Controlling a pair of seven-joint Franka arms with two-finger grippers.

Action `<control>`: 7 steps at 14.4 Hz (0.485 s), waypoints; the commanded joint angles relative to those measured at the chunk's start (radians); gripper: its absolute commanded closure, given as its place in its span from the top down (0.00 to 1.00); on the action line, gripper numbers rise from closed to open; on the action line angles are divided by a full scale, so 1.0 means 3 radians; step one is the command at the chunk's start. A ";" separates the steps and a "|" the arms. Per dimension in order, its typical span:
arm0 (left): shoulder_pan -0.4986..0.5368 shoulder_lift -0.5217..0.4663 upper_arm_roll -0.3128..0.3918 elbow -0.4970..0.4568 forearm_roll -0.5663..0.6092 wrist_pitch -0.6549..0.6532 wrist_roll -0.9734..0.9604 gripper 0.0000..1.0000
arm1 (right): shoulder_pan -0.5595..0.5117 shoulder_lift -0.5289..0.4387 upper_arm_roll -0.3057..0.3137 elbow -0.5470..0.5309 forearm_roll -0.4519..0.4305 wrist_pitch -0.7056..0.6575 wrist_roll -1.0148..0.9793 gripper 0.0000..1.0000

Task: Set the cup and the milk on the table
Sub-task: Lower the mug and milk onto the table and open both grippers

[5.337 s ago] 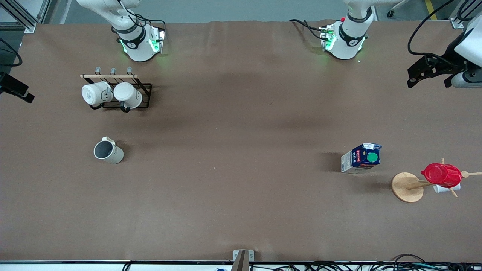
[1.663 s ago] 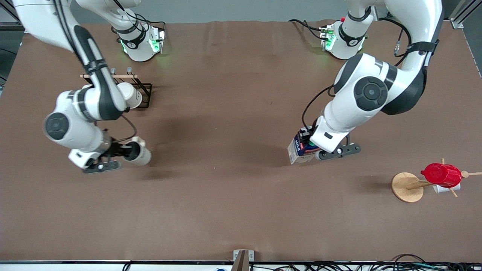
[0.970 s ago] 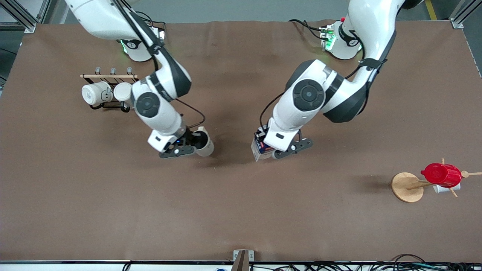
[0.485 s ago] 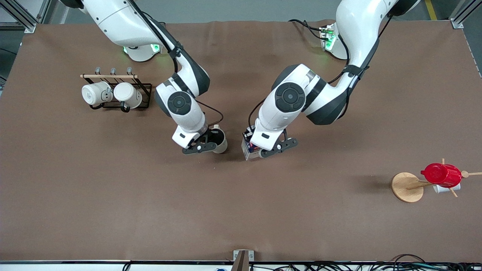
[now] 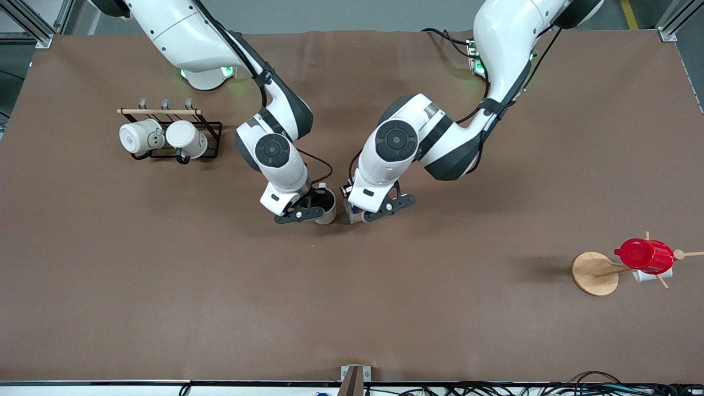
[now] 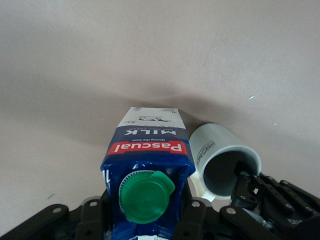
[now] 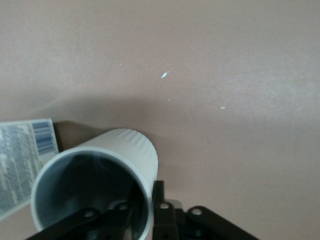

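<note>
The cream-white cup (image 5: 326, 206) and the dark-blue milk (image 5: 352, 213) are side by side at the middle of the brown table (image 5: 352, 308). My right gripper (image 5: 314, 208) is shut on the cup's rim, one finger inside and one outside, as the right wrist view (image 7: 142, 210) shows with the cup (image 7: 100, 170). My left gripper (image 5: 367, 212) is shut on the milk, whose green cap and red label (image 6: 147, 165) sit between its fingers (image 6: 147, 222). The cup (image 6: 220, 157) lies close beside the milk there. I cannot tell whether either one touches the table.
A black wire rack (image 5: 212, 127) with two white mugs stands toward the right arm's end. A wooden peg stand (image 5: 594, 273) with a red cup (image 5: 644, 255) stands toward the left arm's end, nearer the front camera.
Both arms have carried their loads inward from the table's two ends. The cup and the milk have come from far apart to side by side at the middle.
</note>
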 commanded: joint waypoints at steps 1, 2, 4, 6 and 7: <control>-0.0086 0.0076 0.0033 0.0096 0.0031 -0.0020 -0.0073 0.53 | 0.0015 0.0038 -0.0008 0.0042 -0.0092 0.0025 0.0094 0.48; -0.0112 0.0097 0.0038 0.0096 0.0031 -0.0020 -0.0083 0.58 | 0.0015 0.0038 -0.0008 0.0042 -0.0087 0.0025 0.0094 0.77; -0.0122 0.0112 0.0038 0.0096 0.0036 -0.0015 -0.0084 0.79 | -0.0016 0.0033 0.0002 0.0042 -0.0087 0.0020 0.0094 1.00; -0.0122 0.0102 0.0038 0.0101 0.0037 -0.0015 -0.0068 1.00 | -0.0056 0.0018 -0.0008 0.0032 -0.0082 -0.0031 0.0069 1.00; -0.0102 0.0061 0.0038 0.0101 0.0042 -0.0020 -0.0063 1.00 | -0.0112 -0.0017 0.0002 0.0017 -0.0082 -0.0062 0.0043 1.00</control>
